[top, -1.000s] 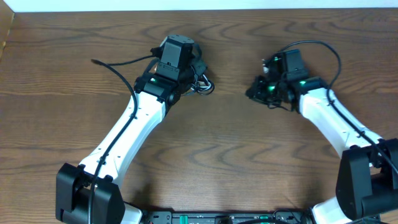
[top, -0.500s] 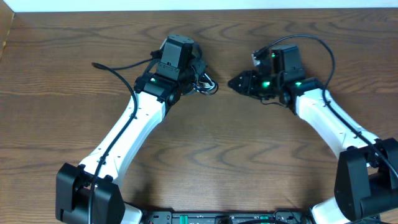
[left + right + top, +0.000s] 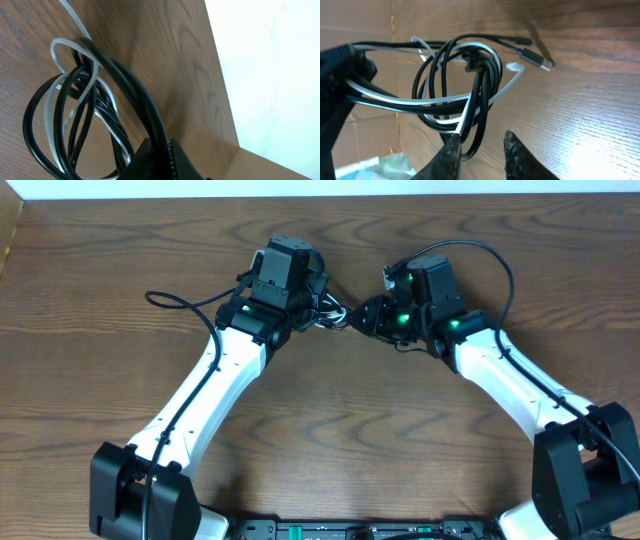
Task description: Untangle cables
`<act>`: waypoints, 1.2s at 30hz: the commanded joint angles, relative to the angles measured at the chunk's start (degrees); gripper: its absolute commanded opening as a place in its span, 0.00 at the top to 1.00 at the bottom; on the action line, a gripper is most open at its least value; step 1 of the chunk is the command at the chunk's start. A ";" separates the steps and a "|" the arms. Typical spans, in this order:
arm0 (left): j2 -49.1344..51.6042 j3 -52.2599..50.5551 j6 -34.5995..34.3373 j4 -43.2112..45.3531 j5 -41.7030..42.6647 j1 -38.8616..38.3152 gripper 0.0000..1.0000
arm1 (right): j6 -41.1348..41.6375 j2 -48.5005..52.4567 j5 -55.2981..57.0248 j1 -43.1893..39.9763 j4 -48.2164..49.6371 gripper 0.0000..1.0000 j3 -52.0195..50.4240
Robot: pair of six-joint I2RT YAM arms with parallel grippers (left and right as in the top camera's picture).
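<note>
The cables (image 3: 330, 316) are a small coil of black and white cords hanging from my left gripper (image 3: 314, 302) well above the table. In the left wrist view my left gripper (image 3: 162, 150) is shut on a black strand, and the cables (image 3: 75, 115) loop out beyond it. My right gripper (image 3: 362, 318) is right beside the coil. In the right wrist view my right gripper (image 3: 480, 142) is open under the cables (image 3: 465, 85). A black loop hangs against its left finger (image 3: 451, 152), unpinched. A USB plug (image 3: 537, 59) sticks out to the right.
The brown wooden table (image 3: 330, 430) spreads under both arms. A thicker black cord (image 3: 185, 300) trails left from the left arm. The table's far edge meets a white wall (image 3: 270, 65). Cardboard (image 3: 365, 25) stands behind the left gripper (image 3: 340, 75).
My right gripper has moved left across the table, right up to the coil, and its jaws have come apart. The left gripper has stayed in place, shut on the cables.
</note>
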 commanded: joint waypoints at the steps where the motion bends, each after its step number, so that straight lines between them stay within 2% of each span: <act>1: -0.55 -0.35 -0.57 0.24 -0.76 -0.02 0.93 | 0.72 0.59 2.25 1.09 -0.68 0.77 0.57; 7: -0.55 -0.35 -0.57 0.24 -0.76 -0.02 0.92 | 1.14 2.03 3.32 2.01 -1.31 0.78 0.57; 10: -0.55 -0.35 -0.57 0.24 -0.74 -0.02 0.92 | 1.22 3.98 3.32 2.14 -0.85 0.74 0.57; 19: -0.55 -0.35 -0.57 0.20 -0.72 -0.04 0.92 | 2.12 9.20 3.85 2.23 7.87 0.68 0.57; 27: -0.55 -0.35 -0.55 0.02 -0.74 -0.04 0.92 | -1.09 10.32 14.45 2.14 11.85 0.68 0.57; 30: -0.55 -0.35 -0.55 0.02 -0.74 -0.04 0.92 | -3.96 10.32 17.27 2.16 12.83 0.76 0.57; 33: -0.55 -0.35 -0.50 0.00 -0.79 -0.02 0.92 | -6.34 10.29 17.25 2.16 14.19 0.99 0.59; 36: -0.55 -0.35 1.38 -0.26 -1.38 -0.02 0.93 | -7.80 9.97 15.30 1.36 13.44 0.99 0.59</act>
